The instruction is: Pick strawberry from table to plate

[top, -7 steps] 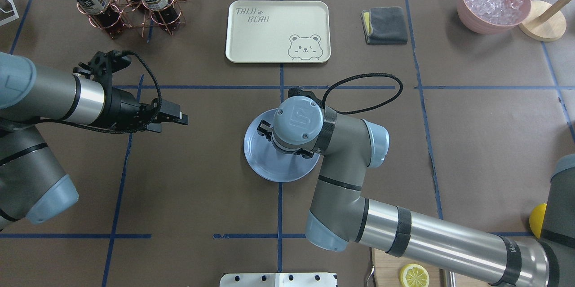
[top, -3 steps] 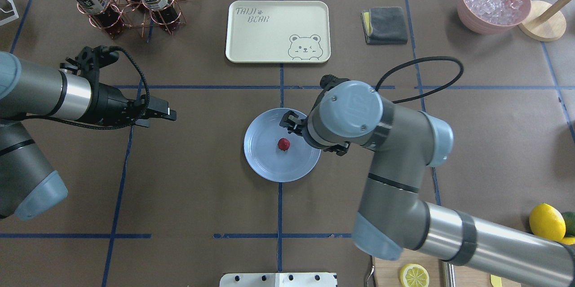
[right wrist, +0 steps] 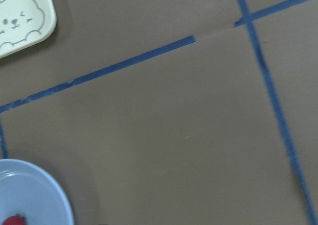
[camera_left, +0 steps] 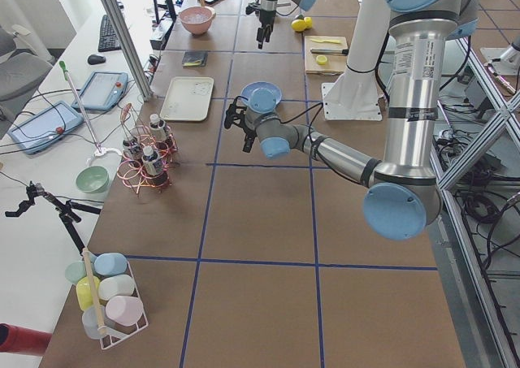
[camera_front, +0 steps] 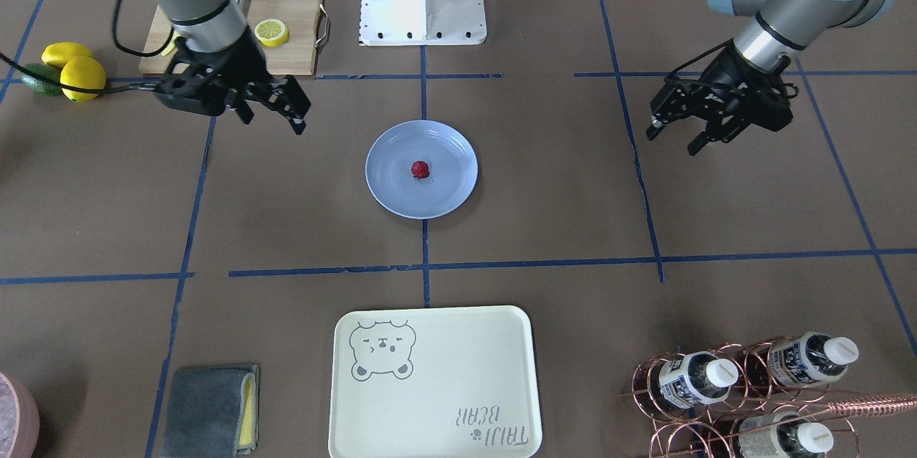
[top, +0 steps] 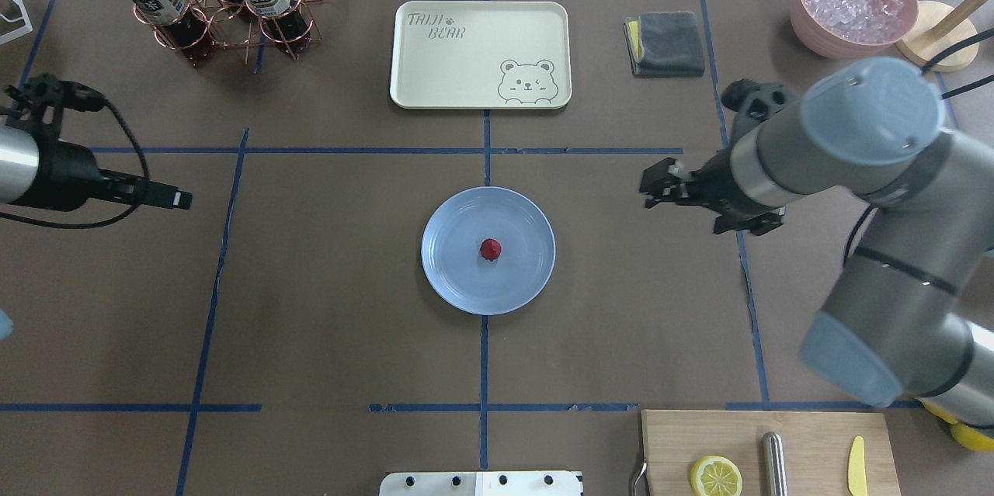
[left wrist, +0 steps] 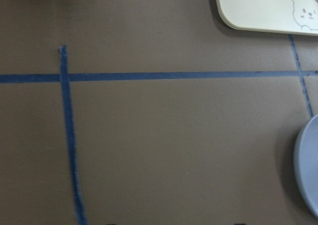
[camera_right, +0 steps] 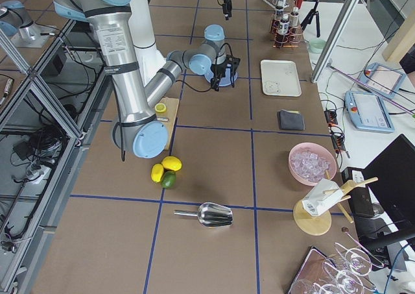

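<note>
Table [top: 326,286]: brown paper, blue tape grid, spans every view

Right arm [top: 862,139]: comes in from the robot's right, elbow high, wrist pointing toward the table centre, above the surface

Left arm [top: 31,170]: only the wrist end shows in the overhead view, at the far left edge, well apart from the centre

Cream bear-print tray [top: 466,61]: flat on the far side of the table, nothing on it

Wooden cutting board [top: 675,442]: near edge, right side; a lemon half [top: 716,476] lies on it

Plate [top: 466,279]: light blue-grey, at table centre, sitting over a tape line. Neither arm is over it. Its rim shows in the corner of both wrist views

Right gripper [top: 648,192]: fingers spread wide, nothing between them; off to the plate's right, clear of the rim, hanging above the table

Left gripper [camera_front: 673,142]: fingers parted in the front-facing view, empty; well apart from the plate on the other side

Strawberry [top: 490,249]: small, dark red, resting on the plate close to its middle, touched by nothing; a sliver of it also shows at the bottom edge of the right wrist view
</note>
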